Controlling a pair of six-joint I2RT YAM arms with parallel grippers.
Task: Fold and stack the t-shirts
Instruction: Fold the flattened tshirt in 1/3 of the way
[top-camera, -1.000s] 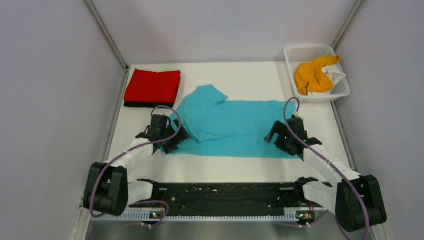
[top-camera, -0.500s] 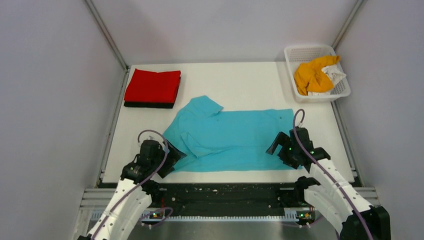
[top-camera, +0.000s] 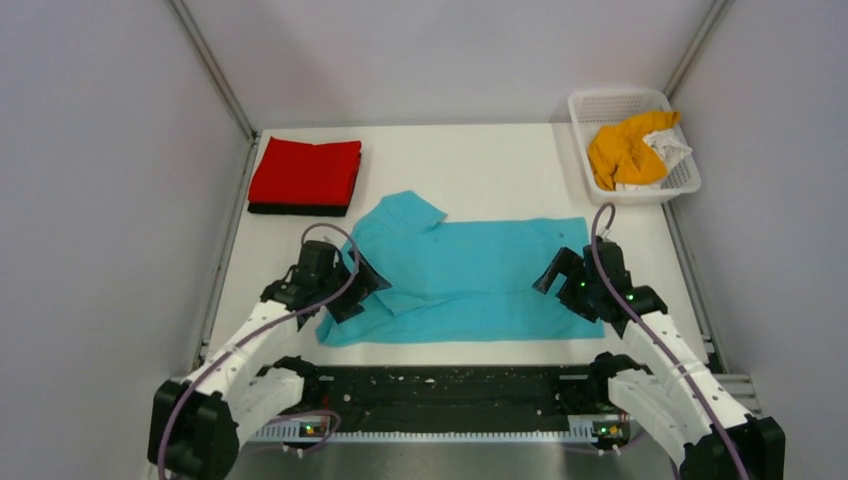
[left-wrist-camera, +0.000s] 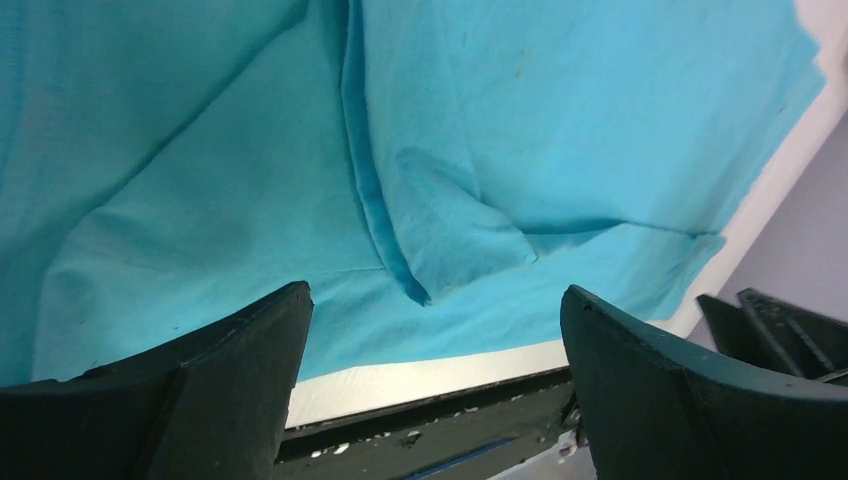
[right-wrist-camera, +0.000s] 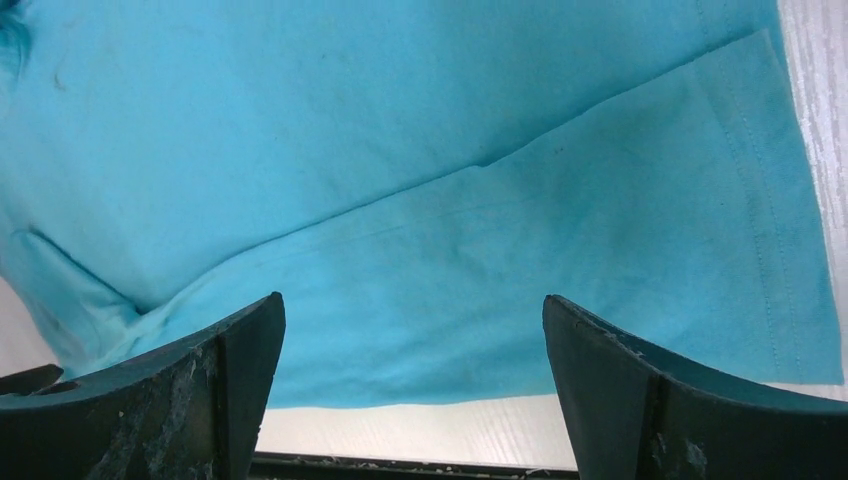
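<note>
The white table (top-camera: 480, 160) carries the turquoise t-shirt (top-camera: 470, 280) lying partly folded across its near middle, collar toward my left and hem toward my right, which is why my arms sit at its two ends. Far left, the red t-shirt (top-camera: 305, 172) lies folded on a black one (top-camera: 295, 209), the stack I judge this shirt joins, while the orange (top-camera: 622, 150) and white (top-camera: 668, 150) ones wait bunched in the basket (top-camera: 600, 105). My left gripper (top-camera: 340, 285) hovers wide and empty over the sleeve fold, and my right gripper (top-camera: 570, 285), equally wide and empty, over the hem end.
</note>
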